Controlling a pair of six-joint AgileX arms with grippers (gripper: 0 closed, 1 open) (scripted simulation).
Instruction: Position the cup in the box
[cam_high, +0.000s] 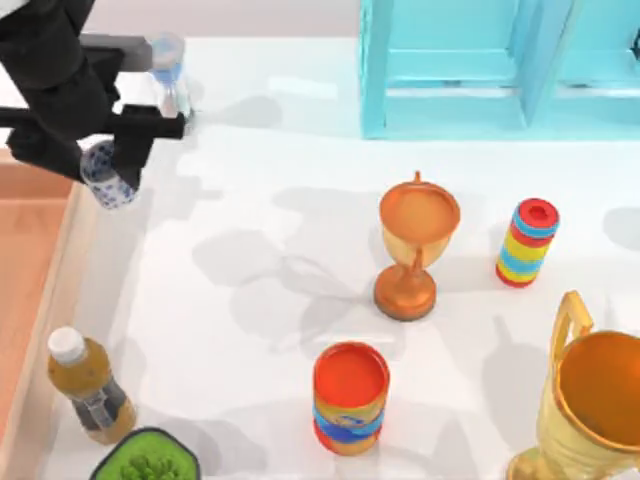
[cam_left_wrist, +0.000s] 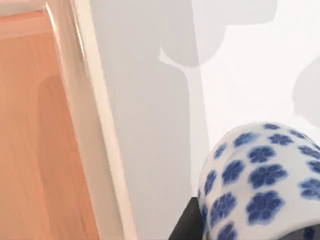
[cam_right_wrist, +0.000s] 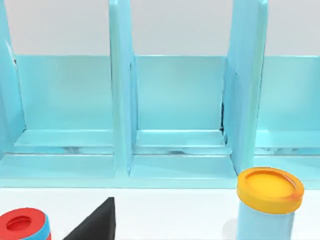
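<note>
In the upper left of the top view, the left gripper (cam_high: 112, 172) has the cup (cam_high: 108, 178) between its fingers, closed on it. The cup is tilted: its long axis runs slantwise, with one end turned toward the lower right of that frame, and I cannot tell if this end is the mouth or the base. It hangs above the white table (cam_high: 280, 330), just beside the pale rim of the box (cam_high: 62, 290), which runs down the left edge of the frame; the cup is not yet over the reddish-brown inside.

The left wrist view gives what the top view hides: the blue flowers of the cup (cam_left_wrist: 260, 185) from very close in the lower right, a dark finger (cam_left_wrist: 187, 225) touching its side, and the box rim (cam_left_wrist: 95, 140) as a slanted pale strip, with the brown floor in the left part.

The right wrist view looks at the turquoise cabinet (cam_right_wrist: 125, 100); a dark tip of the right gripper (cam_right_wrist: 95, 222) is at the lower edge, and I cannot tell how its fingers stand
</note>
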